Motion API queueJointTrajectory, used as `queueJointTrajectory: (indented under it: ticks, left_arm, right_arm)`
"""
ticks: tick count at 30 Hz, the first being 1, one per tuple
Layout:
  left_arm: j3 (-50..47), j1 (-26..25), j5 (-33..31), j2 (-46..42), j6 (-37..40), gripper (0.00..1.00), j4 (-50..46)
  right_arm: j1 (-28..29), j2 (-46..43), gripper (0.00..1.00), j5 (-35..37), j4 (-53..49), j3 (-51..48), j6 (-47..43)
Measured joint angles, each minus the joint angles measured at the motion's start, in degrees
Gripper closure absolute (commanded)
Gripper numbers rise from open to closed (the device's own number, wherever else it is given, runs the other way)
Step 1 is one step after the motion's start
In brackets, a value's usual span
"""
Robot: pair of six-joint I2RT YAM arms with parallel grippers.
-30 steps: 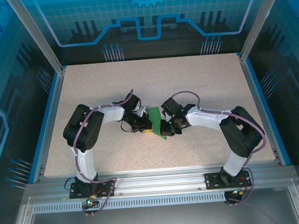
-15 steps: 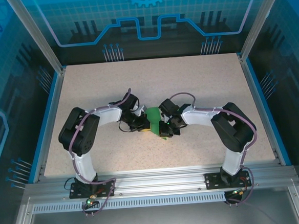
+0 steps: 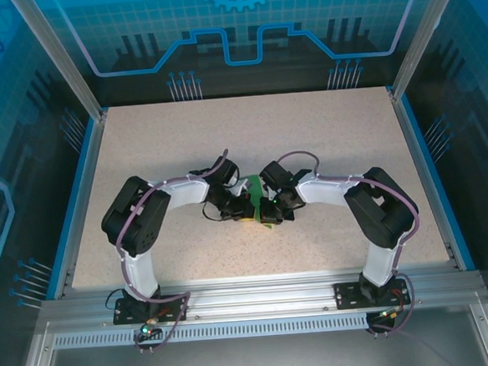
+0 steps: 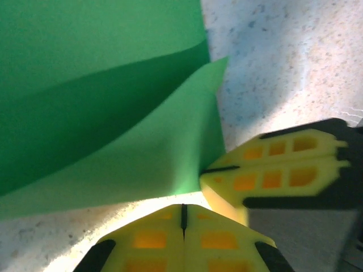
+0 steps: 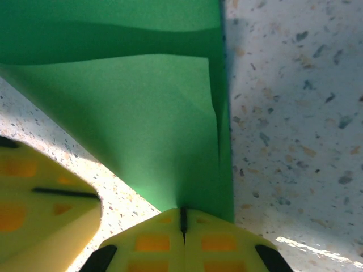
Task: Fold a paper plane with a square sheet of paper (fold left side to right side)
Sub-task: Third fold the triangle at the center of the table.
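1. Left gripper (image 4: 183, 208) is clamped shut, tips just beside the near edge of the green sheet (image 4: 113, 113). Can't tell if it's actually pinching it.
2. Right gripper (image 5: 183, 211) is closed on the sheet's edge.
3. Sheet sits creased between them, mid-table (image 3: 308, 137).

top: high, near-edge side, facing down | wrists: very close, seemingly downward | shared: green paper (image 5: 142, 113)
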Motion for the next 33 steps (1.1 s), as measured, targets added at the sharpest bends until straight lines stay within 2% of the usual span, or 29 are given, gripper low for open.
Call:
queueJointTrajectory:
  ticks: [15, 33]
  left_arm:
    - [1.33, 0.52, -2.16, 1.51, 0.22, 1.0, -0.72]
    - [1.33, 8.0, -2.29, 1.51, 2.43, 1.0, -2.14]
  right_arm:
    - [0.0, 0.04, 1.0, 0.02, -0.09, 0.0, -0.04]
    - [-0.39, -0.72, 1.0, -0.46, 1.64, -1.64, -0.26]
